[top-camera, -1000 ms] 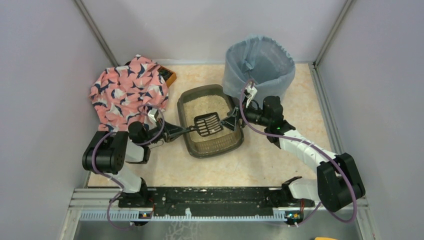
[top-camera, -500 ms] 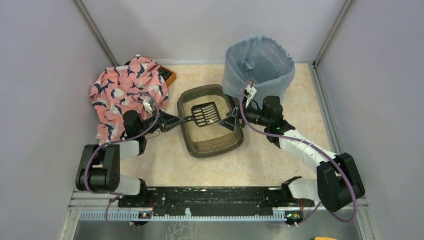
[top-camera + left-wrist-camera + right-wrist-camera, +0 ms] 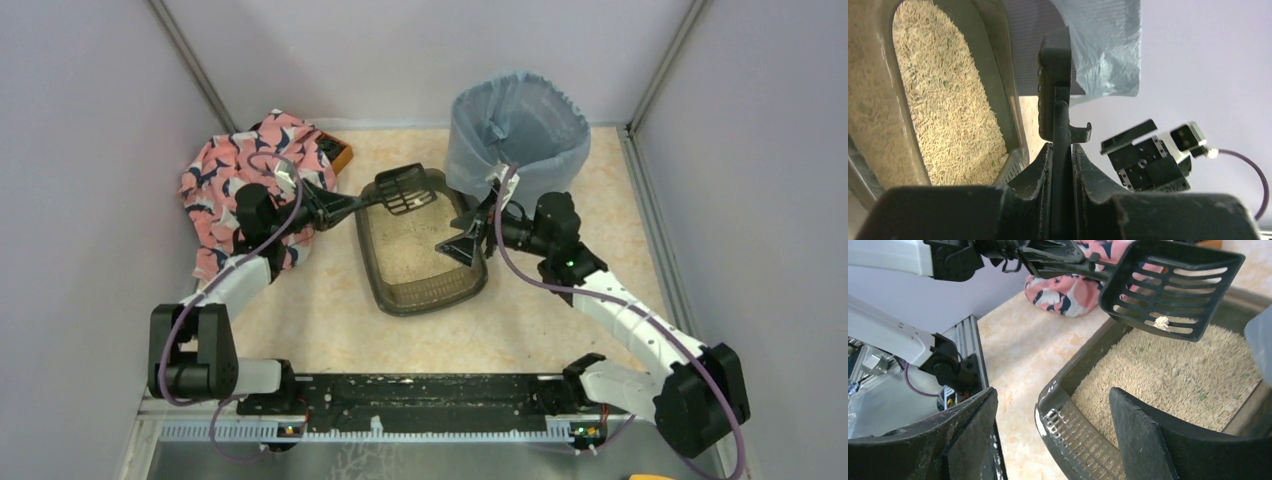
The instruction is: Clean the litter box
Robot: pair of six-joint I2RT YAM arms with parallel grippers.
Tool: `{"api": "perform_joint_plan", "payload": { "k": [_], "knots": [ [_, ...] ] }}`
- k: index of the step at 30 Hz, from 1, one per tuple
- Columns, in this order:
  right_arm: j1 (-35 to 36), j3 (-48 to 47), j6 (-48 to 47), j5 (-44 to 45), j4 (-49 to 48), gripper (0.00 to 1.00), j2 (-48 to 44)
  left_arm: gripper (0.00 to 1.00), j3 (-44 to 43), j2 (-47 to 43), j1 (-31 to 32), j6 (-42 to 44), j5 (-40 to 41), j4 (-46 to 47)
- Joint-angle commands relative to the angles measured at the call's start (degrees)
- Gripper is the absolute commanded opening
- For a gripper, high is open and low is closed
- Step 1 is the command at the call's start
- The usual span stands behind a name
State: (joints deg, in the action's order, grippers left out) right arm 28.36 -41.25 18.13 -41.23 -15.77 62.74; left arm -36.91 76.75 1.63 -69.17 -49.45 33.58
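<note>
The litter box (image 3: pixel 425 290), a dark tray of beige granules, lies mid-table. My left gripper (image 3: pixel 343 206) is shut on the handle of a black slotted scoop (image 3: pixel 404 190), which hangs over the box's far rim. In the left wrist view the handle (image 3: pixel 1062 131) runs straight between my shut jaws. A small white clump (image 3: pixel 1162 322) rests in the scoop (image 3: pixel 1173 285). My right gripper (image 3: pixel 458 242) is open. Its fingers are in the air well above the box's right side. Granules (image 3: pixel 1173 375) fill the tray.
A round bin with a blue-grey bag liner (image 3: pixel 517 130) stands behind the box at the right. A pink patterned cloth (image 3: pixel 250 185) is heaped at the left, an orange object (image 3: pixel 342 156) behind it. Grey walls enclose the table.
My left arm has lifted the scoop out of the granules and carried it to the far end of the box. The right gripper has risen slightly above the box's right wall.
</note>
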Motion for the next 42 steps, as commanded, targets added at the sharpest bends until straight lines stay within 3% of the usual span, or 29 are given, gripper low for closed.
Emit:
{"api": "perform_joint_plan", "payload": {
  "k": [1, 9, 23, 32, 36, 42],
  "knots": [
    [0.22, -5.72, -2.47, 1.18, 2.76, 0.82, -5.89, 0.00, -5.14, -1.27, 0.55, 1.63, 3.44, -6.78],
    [0.24, -8.59, -4.47, 3.80, 8.26, 0.83, -12.10, 0.00, -13.91, 1.03, 3.01, 2.62, 4.72, -8.17],
    [0.21, -7.01, -5.73, 8.81, 9.33, 0.83, -15.31, 0.00, -29.65, 10.01, 5.55, 3.01, 6.73, -0.16],
    [0.21, -6.61, -6.27, 10.73, 9.50, 0.82, -16.41, 0.00, -47.73, 19.49, 9.35, 7.23, 11.50, -8.97],
    [0.16, -6.35, -6.23, 10.81, 8.95, 0.82, -16.99, 0.00, -55.13, 25.37, 12.13, 12.15, 13.16, -9.48],
    [0.21, -5.02, -7.16, 13.10, 9.01, 0.82, -20.34, 0.00, -65.06, 33.84, 15.92, 28.51, 10.45, -14.11]
  ]
}}
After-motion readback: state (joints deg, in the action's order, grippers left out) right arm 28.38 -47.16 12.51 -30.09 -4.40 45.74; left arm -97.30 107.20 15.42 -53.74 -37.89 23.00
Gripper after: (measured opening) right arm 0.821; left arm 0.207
